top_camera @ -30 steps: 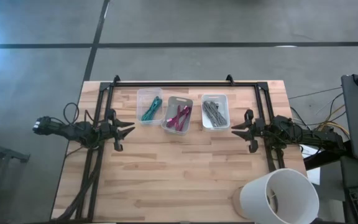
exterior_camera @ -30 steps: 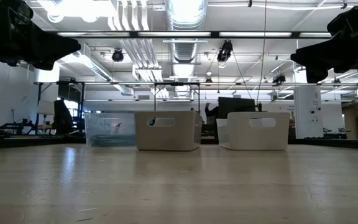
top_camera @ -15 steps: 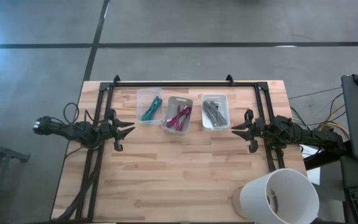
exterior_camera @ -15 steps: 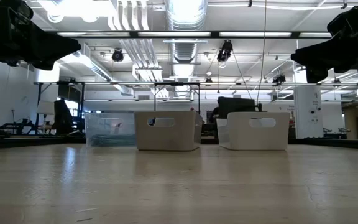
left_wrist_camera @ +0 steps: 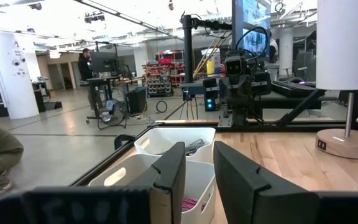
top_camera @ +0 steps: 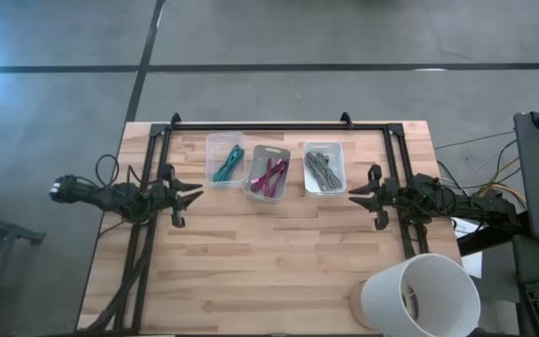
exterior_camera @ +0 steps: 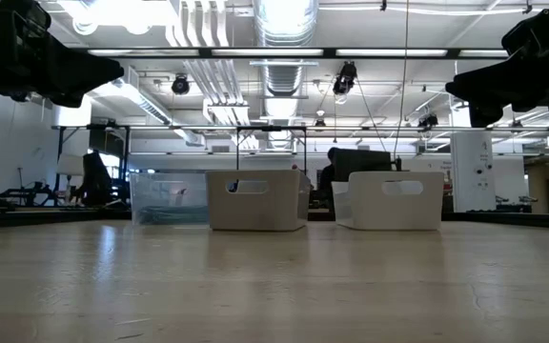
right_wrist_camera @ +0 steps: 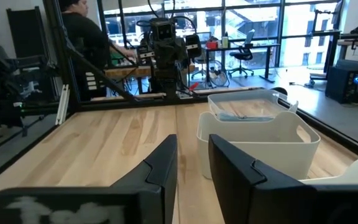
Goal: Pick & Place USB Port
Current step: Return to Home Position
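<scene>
High view: the left end effector (top_camera: 187,199) and the right end effector (top_camera: 363,198) are seen parted and empty, each held at its own side of the surface (top_camera: 279,253). The charger cables (top_camera: 322,170) lie in the white bin (top_camera: 342,168). Homing is best completed slowly, with both arms held well apart from the bins.

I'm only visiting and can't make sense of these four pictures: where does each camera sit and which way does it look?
High view: overhead, looking straight down on the table, bins, left arm and right arm.
Low view: at table-top height, looking level toward the bins; arms at upper corners.
Left wrist view: on the left arm, looking past the left fingers at the right arm.
Right wrist view: the reverse, past the right fingers.
Shared: every view shows the bins.
</scene>
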